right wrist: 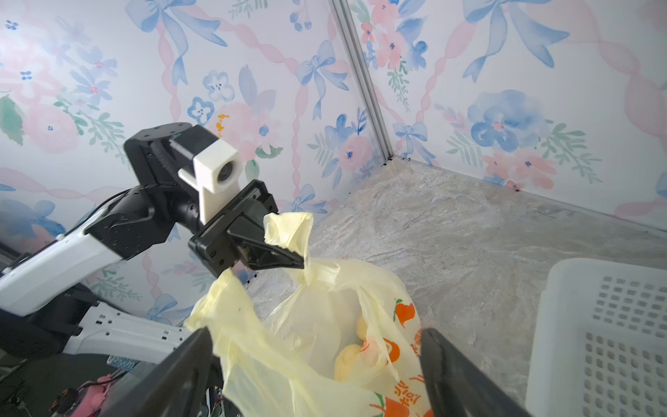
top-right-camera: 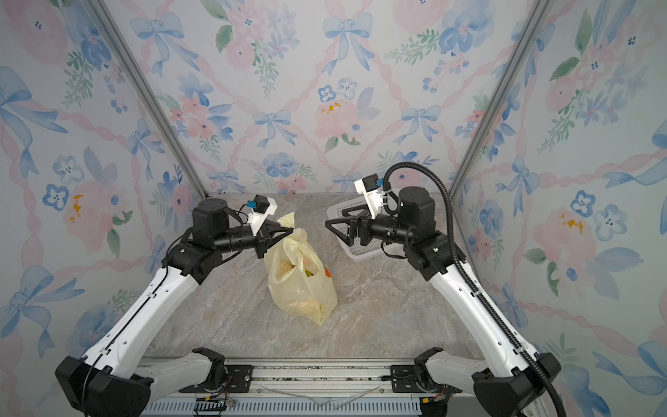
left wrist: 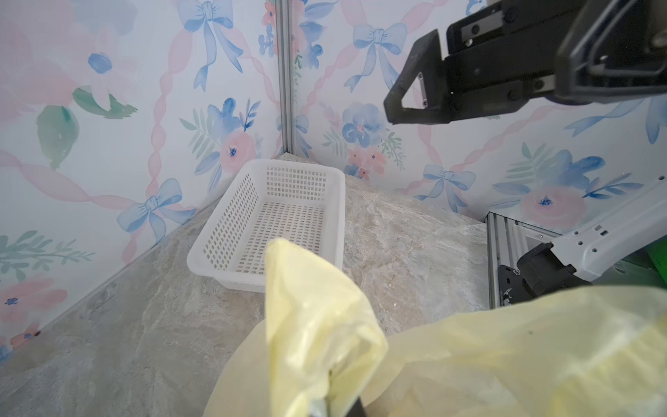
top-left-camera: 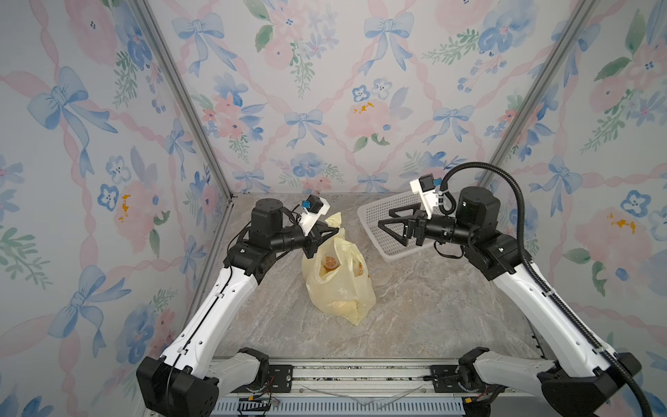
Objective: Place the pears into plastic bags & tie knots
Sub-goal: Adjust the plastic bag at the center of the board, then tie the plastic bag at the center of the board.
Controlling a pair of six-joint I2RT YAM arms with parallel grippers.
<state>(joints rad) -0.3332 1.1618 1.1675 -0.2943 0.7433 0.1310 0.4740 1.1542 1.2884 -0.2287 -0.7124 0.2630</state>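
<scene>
Right wrist | left tool (right wrist: pixel 298 260) pinches crinkly translucent bag (right wrist: pixel 317 317) | lumpy pears (right wrist: pixel 346 361)

Floral bow-print walls (top-left-camera: pixel 325 90), aluminium corner posts (top-left-camera: pixel 184 97), grey marbled tabletop (top-left-camera: pixel 433 307)

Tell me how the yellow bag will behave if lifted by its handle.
The bag is thin, crumpled film, so it will probably sag, not hold shape. The pears lie low inside, so it should hang bottom-heavy and may swing. The left gripper seems to pinch just one handle, so the mouth may gape.
</scene>
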